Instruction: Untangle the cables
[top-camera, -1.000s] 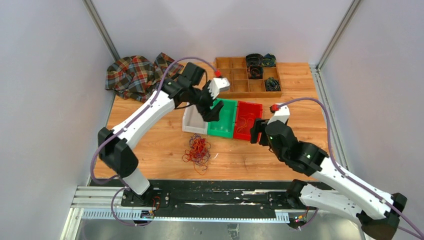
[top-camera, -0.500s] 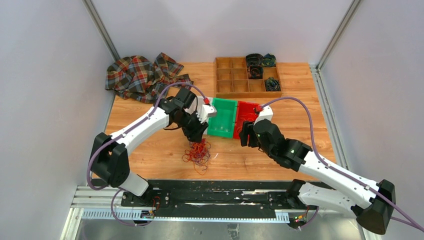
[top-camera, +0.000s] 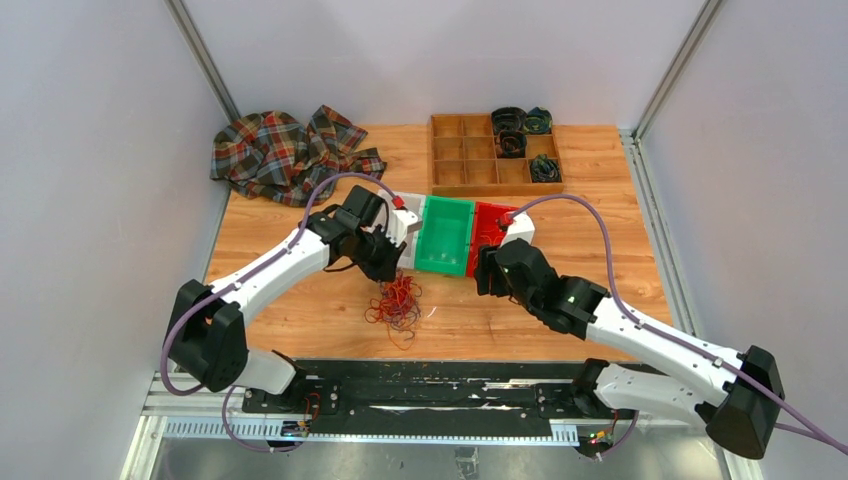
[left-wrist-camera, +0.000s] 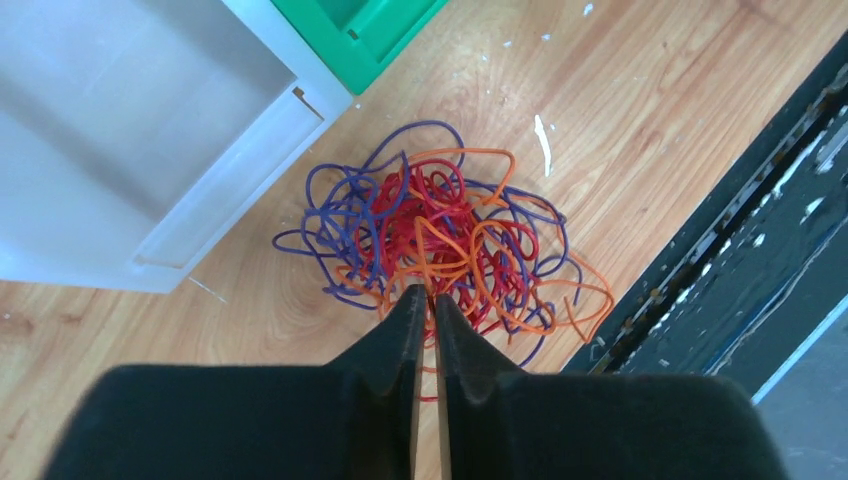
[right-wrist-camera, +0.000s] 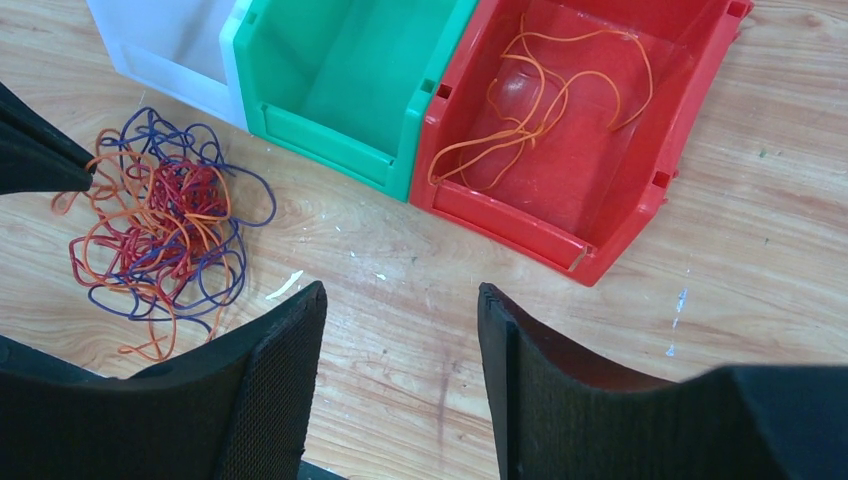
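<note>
On the wooden table, tangled cables; pale walls around.

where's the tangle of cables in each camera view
Top external: the tangle of cables lies low centre on the wood, nearer the bins than the arm bases.
Left wrist: the tangle fills mid-frame, just above the left claw.
Right wrist: the tangle sits at the left edge, mid-height.
Shared landmark: the green bin, close by it in every view.
</note>
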